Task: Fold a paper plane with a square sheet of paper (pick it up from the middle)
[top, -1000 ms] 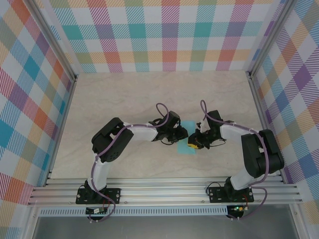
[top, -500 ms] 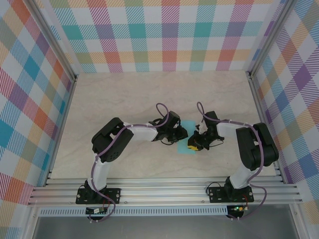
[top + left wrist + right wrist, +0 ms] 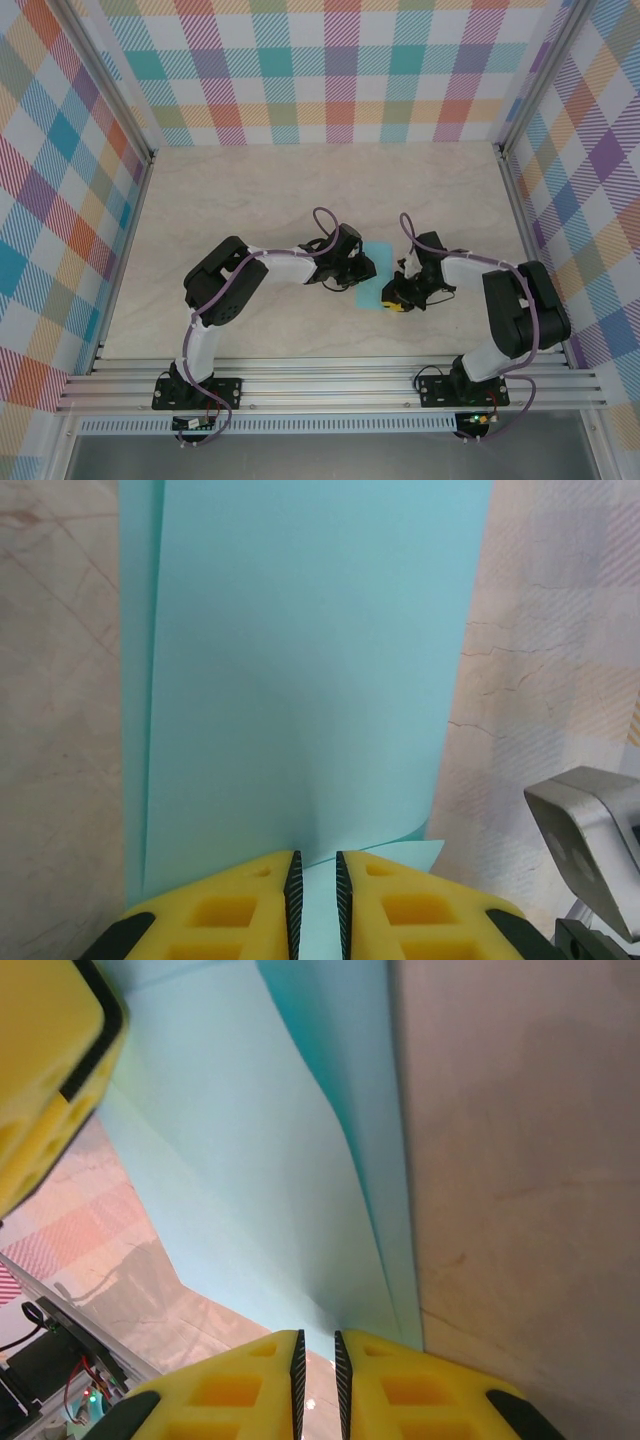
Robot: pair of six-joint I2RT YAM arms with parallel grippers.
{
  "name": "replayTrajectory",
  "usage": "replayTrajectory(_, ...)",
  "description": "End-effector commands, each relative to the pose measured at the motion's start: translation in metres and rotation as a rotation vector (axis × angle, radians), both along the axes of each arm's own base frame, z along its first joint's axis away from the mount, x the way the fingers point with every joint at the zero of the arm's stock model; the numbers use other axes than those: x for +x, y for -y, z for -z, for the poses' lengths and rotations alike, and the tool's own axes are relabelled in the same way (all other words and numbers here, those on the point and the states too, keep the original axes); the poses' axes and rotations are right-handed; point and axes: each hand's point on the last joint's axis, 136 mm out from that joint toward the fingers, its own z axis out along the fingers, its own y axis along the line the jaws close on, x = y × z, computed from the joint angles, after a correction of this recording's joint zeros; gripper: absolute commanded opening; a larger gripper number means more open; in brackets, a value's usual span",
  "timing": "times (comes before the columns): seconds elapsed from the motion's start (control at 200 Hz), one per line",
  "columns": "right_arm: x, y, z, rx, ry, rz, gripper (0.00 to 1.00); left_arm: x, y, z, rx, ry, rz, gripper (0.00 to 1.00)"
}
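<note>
no readable text, no labels, no brands, no numbers anywhere

A pale marble-patterned tabletop [image 3: 240,190] fills the middle of the frame. Checked pastel walls [image 3: 330,70] stand along its top, left and right edges. Silver aluminium rails [image 3: 330,385] run across the bottom, with upright posts in the upper corners.

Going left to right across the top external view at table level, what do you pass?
Left gripper → square sheet of paper → right gripper; each gripper is at its own edge of the sheet.
</note>
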Motion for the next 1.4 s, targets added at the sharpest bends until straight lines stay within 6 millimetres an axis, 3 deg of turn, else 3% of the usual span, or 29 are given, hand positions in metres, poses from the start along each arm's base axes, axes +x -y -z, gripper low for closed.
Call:
replayTrajectory(0.0, -0.025, 0.015, 0.010, -0.063, -0.074, 0.015, 0.19, -0.014, -0.029, 0.048, 0.162, -0.055, -0.019, 0.19)
replayTrajectory(0.3, -0.024, 0.031, 0.007, -0.061, -0.086, 0.107, 0.19, -0.014, -0.027, 0.045, 0.152, -0.052, -0.012, 0.19)
replayTrajectory(0.485, -0.005, 0.021, -0.021, 0.014, -0.004, 0.111, 0.19, -0.015, -0.025, 0.043, 0.140, -0.051, -0.004, 0.20)
replayTrajectory(0.6, 0.009, 0.024, -0.031, -0.005, 0.054, 0.125, 0.24, -0.014, -0.024, 0.042, 0.137, -0.050, -0.005, 0.20)
replayTrajectory(0.64, 0.014, 0.025, -0.032, -0.015, 0.069, 0.124, 0.31, -0.014, -0.023, 0.041, 0.133, -0.049, -0.003, 0.20)
replayTrajectory(0.75, 0.025, 0.025, -0.030, -0.033, 0.089, 0.104, 0.41, -0.013, -0.022, 0.038, 0.126, -0.045, -0.002, 0.20)
replayTrajectory(0.93, 0.040, 0.017, -0.026, -0.004, 0.095, 0.078, 0.43, -0.013, -0.019, 0.035, 0.114, -0.043, 0.005, 0.20)
replayTrajectory(1.21, 0.043, 0.013, -0.014, 0.018, 0.077, 0.056, 0.42, -0.013, -0.018, 0.032, 0.109, -0.044, 0.007, 0.20)
replayTrajectory(1.395, 0.043, 0.006, -0.014, 0.066, 0.067, 0.045, 0.33, -0.013, -0.017, 0.032, 0.108, -0.043, 0.008, 0.20)
